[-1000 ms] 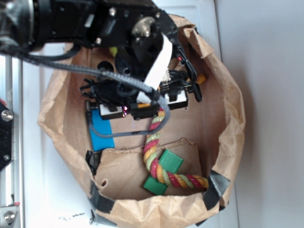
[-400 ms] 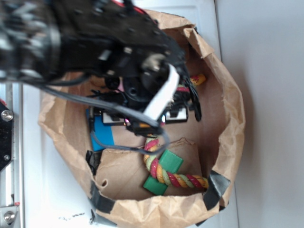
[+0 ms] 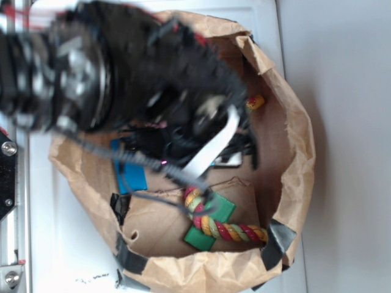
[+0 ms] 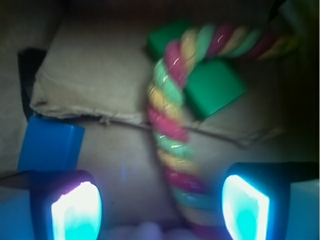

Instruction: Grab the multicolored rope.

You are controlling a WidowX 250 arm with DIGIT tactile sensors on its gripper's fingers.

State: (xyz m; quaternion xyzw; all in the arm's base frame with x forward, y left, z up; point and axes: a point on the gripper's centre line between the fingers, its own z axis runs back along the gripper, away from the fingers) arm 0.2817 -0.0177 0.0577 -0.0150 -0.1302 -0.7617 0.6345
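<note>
The multicolored rope (image 4: 172, 125) lies on the floor of the brown paper bag (image 3: 293, 140), and you can see it curve: in the wrist view it runs up from between the gripper's fingers, then bends right across the top of the frame. Your gripper (image 4: 160, 210) has its jaws spread wide, one glowing pad (image 4: 75, 210) on the left and the other on the right, with the rope passing between them, nearer the right one. Nothing is clamped yet; that straddle looks like a set-up for closing on the straight stretch, which I judge the easiest part to pinch.

A green block lies under the bend of the rope, showing on each side, so a grasp lower down the rope keeps clear of it. A blue block (image 4: 50, 145) rests well left of the rope.

The exterior view gives you what the wrist cannot: the whole bag, the rope's far end poking out past the arm (image 3: 122, 79), and the near end by the bag's wall. It hides the fingers, though, blurred behind the arm.
</note>
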